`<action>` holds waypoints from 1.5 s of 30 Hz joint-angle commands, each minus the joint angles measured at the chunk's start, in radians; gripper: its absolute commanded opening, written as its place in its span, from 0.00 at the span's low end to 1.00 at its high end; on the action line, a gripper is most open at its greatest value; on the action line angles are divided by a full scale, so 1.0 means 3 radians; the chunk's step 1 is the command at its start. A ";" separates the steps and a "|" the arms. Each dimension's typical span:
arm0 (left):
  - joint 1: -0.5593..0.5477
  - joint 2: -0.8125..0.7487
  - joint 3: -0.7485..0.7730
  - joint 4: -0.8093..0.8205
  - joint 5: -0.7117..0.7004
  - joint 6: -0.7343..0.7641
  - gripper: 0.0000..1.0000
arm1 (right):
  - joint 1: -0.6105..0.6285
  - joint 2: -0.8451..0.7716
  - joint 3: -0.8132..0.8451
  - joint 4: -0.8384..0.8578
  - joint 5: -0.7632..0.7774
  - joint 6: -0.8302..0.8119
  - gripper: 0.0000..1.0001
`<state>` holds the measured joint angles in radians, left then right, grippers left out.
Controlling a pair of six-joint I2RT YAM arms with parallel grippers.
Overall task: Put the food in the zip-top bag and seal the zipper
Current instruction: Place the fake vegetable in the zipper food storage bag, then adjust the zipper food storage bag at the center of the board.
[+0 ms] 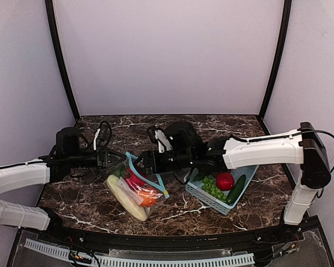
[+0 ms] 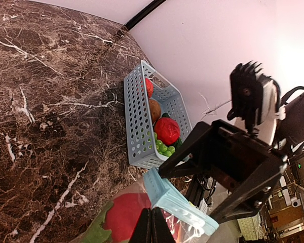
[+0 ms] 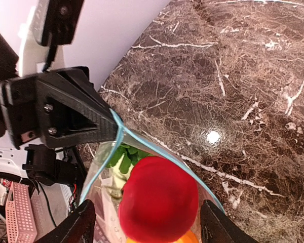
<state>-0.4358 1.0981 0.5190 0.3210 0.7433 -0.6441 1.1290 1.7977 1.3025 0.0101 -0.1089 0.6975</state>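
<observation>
The counter point(image 1: 222, 214) carries the zip-top bag point(image 1: 128, 201) at centre. Its mouth is raised and faces the right arm, and its body slants toward the near edge. The basket point(image 1: 207, 200), holding food point(image 1: 225, 181) not yet bagged, stands just right of the bag, nearer the right arm. The zipper point(image 1: 147, 178) runs diagonally, far-left to near-right. The left pincer point(image 2: 151, 224) is pressed together on the mouth's left edge. The right pincer point(image 3: 152, 223) is spread directly over the mouth, with a red piece point(image 3: 159, 195) between its fingers, apparently ungripped.
</observation>
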 commanded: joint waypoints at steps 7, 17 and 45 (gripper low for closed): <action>-0.0003 -0.0060 -0.0013 0.0095 0.0059 -0.0001 0.01 | 0.0018 -0.0579 -0.0353 -0.0378 0.0349 -0.0091 0.77; -0.0003 -0.0091 -0.0032 0.0084 0.0043 -0.0009 0.01 | 0.0027 -0.0532 -0.0563 -0.0667 0.0415 0.0290 0.65; 0.0006 -0.0330 -0.0148 0.0012 -0.0230 0.0063 0.01 | 0.0097 -0.0713 -0.0114 -0.0977 0.0088 0.0052 0.00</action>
<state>-0.4358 0.9993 0.5140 0.2794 0.6804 -0.6209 1.1442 1.5978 1.2385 -0.2630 -0.0814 0.7288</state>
